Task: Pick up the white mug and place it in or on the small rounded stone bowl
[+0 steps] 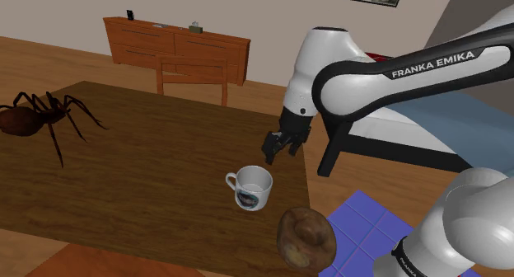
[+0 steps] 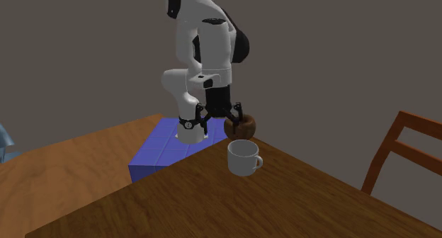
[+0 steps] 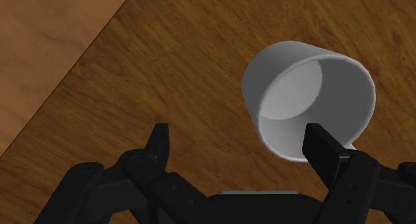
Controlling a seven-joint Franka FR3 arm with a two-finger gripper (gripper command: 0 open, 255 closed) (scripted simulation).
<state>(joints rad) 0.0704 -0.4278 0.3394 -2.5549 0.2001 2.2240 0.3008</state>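
Clearance is seen between the black gripper (image 3: 240, 139) and the white mug (image 3: 307, 99): the fingers are spread wide with nothing between them but bare wooden table (image 3: 167, 69), so nothing is grasped. The mug is stood upright on the table, below the gripper (image 1: 272, 152) and offset toward one finger rather than centred in the gap; in the wrist view that fingertip is overlapped with the mug's rim. The mug's handle (image 1: 231, 182) is turned away from the gripper. The rounded brown bowl (image 1: 305, 238) is set at the table's edge, apart from the mug (image 1: 251, 187) on the side nearer the stand. The approach is judged to be under way and the grasp not yet made. If the gripper were lowered straight down from this offset, the rim would probably be struck by the nearer finger, and the mug could be tipped or shoved across the table (image 1: 148, 176). If only a shallow bite on the wall were taken, the smooth cup could be squeezed out as the fingers closed. Later, because the bowl (image 2: 244, 125) looks little wider than the mug (image 2: 242, 157) and lies by the edge, a careless release could leave the mug toppled or the bowl nudged off the table (image 2: 212, 201).
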